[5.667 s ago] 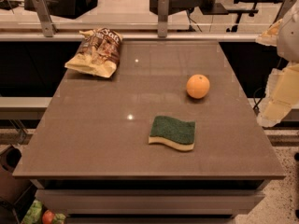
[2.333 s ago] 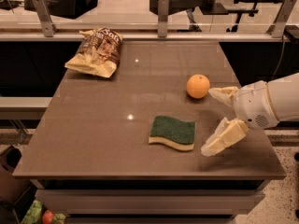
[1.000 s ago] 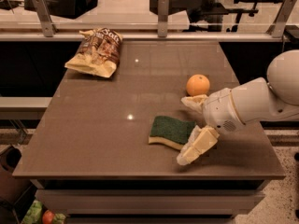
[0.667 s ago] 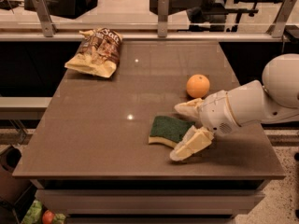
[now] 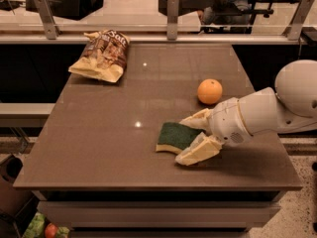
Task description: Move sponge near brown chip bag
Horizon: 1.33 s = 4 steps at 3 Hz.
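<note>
Camera view has your gripper [image 5: 194, 135] partly open, with the right end of the sponge [image 5: 172, 136] sitting between its fingers. It looks light and squishy (foam will give), so I'd pinch across the narrow width, low down. The brown chip bag [image 5: 101, 55] lies well beyond the gripper, up-left.

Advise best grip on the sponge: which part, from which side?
Pinch the sponge across its short width at the camera-right end, coming in from that side, low over the table. It lies flat with both long edges free, and the open gripper straddles that end, front and back.
</note>
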Available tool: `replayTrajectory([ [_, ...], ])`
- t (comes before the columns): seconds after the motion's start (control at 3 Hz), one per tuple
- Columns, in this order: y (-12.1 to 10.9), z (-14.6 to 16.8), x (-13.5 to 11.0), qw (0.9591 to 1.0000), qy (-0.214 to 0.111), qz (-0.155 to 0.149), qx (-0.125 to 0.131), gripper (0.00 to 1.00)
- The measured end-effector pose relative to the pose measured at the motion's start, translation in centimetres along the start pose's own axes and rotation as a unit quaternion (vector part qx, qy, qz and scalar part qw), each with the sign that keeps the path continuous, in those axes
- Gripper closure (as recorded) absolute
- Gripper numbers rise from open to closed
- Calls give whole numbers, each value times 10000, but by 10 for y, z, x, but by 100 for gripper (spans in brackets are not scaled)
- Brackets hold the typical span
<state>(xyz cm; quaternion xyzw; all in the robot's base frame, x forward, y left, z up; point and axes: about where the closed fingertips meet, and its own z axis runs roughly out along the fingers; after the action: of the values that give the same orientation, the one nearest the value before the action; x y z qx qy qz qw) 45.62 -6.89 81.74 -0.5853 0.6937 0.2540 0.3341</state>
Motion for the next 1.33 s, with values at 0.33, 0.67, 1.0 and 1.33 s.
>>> replayTrajectory([
  [0.33,1,1,-2,10000,4,-17,-7,86],
  [0.67,2,1,-3,10000,8,-36,-15,100],
  [1.0,0,1,-5,10000,-11,-22,-3,100],
  [1.33,-12,-5,-12,9998,-142,40,153,100],
])
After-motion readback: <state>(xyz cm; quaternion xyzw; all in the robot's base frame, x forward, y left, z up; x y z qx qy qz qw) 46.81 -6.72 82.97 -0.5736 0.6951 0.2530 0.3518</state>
